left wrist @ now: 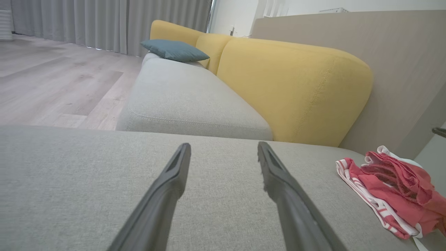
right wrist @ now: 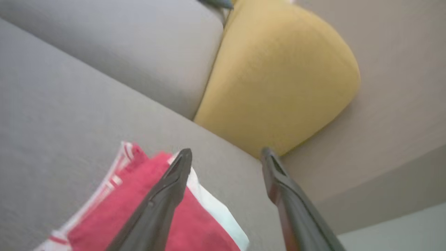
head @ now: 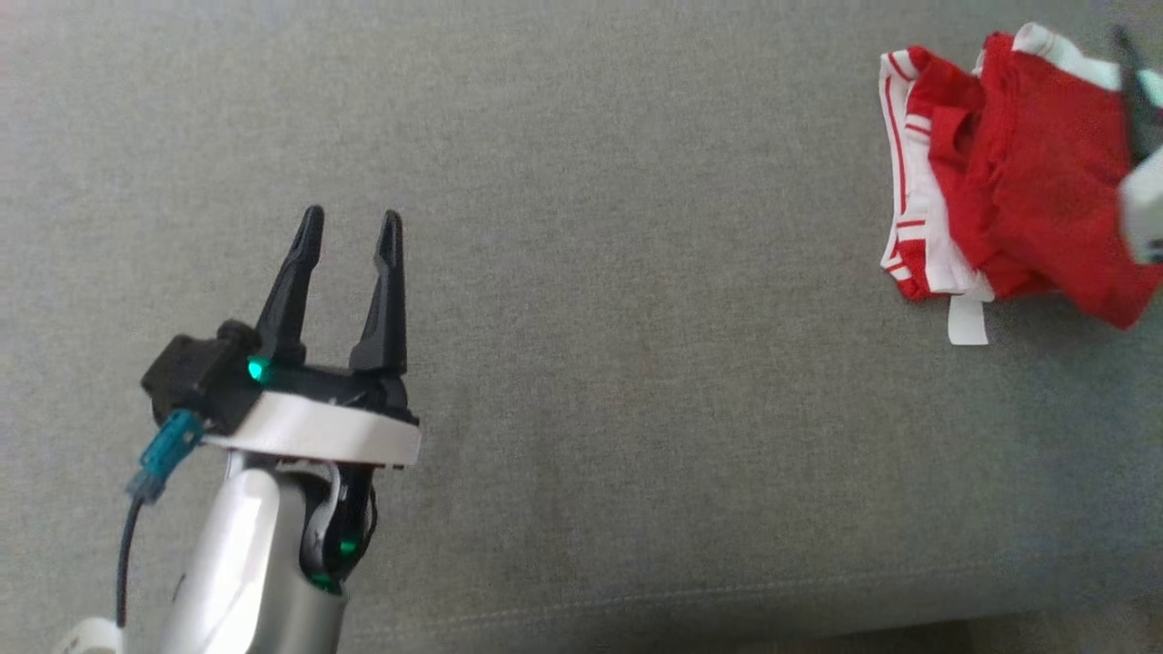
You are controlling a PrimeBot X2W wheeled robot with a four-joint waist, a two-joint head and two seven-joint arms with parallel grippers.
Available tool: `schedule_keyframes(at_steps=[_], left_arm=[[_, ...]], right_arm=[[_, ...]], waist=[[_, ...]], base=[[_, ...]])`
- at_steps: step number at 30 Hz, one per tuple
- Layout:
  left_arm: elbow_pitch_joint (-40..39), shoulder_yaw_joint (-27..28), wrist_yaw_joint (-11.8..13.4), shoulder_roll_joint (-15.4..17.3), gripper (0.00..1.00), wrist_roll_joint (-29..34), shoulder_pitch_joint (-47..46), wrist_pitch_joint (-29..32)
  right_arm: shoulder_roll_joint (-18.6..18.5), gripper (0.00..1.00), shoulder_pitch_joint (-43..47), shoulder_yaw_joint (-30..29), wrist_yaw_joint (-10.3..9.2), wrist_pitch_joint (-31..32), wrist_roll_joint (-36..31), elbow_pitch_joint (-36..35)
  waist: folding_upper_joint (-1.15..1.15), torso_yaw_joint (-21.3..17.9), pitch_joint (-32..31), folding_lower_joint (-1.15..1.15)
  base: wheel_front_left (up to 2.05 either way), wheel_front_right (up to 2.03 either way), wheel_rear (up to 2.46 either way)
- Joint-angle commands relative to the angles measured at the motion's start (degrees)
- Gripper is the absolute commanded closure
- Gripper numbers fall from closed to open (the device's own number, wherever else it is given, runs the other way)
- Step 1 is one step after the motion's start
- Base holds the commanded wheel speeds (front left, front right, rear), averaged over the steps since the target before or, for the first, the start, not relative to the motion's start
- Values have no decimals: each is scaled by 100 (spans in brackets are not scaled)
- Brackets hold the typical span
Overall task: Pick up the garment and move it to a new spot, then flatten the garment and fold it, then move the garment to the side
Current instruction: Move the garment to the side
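Note:
The garment [head: 999, 173] is a red and white bundle, folded into a compact stack at the far right of the grey sofa seat [head: 636, 318]. It also lies low at the right in the left wrist view [left wrist: 393, 188]. My left gripper [head: 352, 222] stands open over bare seat at the lower left, well away from the garment, with nothing between its fingers [left wrist: 224, 150]. My right gripper [right wrist: 226, 153] is open above the garment's far edge; the garment [right wrist: 122, 202] lies below its left finger and is not held. Its pale wrist [head: 1143, 209] overlaps the garment's right side.
A yellow backrest cushion [left wrist: 296, 90] stands behind the seat. A teal pillow [left wrist: 174, 50] lies on the far seat cushion [left wrist: 188, 101]. A beige wall panel [left wrist: 400, 62] rises behind the garment. Wooden floor [left wrist: 52, 83] lies beyond the seat's left edge.

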Motion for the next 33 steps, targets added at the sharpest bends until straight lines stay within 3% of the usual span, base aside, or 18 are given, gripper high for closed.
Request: schedule_keyframes(at_steps=[1,11,13,19,23,33], left_arm=[[-207,207,70,34,0,-33,49,-29],[-307,432,189,34,0,34,376,-29],[-300,436,204,34,0,44,487,-29],[-279,435,250,34,0,122,746,-29],[-236,445,275,34,0,187,966,-29],[-125,364,325,34,0,237,1294,-29]], right_arm=[[201,0,10,-60,19,-278,-29,-271],[2402,0,836,-303,19,-1777,-70,-358],[2650,0,1126,-235,19,-1987,-105,-282],[2870,0,1783,-197,19,-2541,-155,-143],[2883,0,2273,-186,19,-2804,225,-115],[2886,0,2848,-34,19,-3012,544,-106]], waist=[[0,21,-166,0],[0,144,-879,0],[0,178,-1032,0],[0,231,-1340,0],[0,269,-1514,0],[0,271,-1649,0]], base=[[0,0,0],[0,0,0],[0,0,0],[0,0,0],[0,0,0],[0,0,0]])
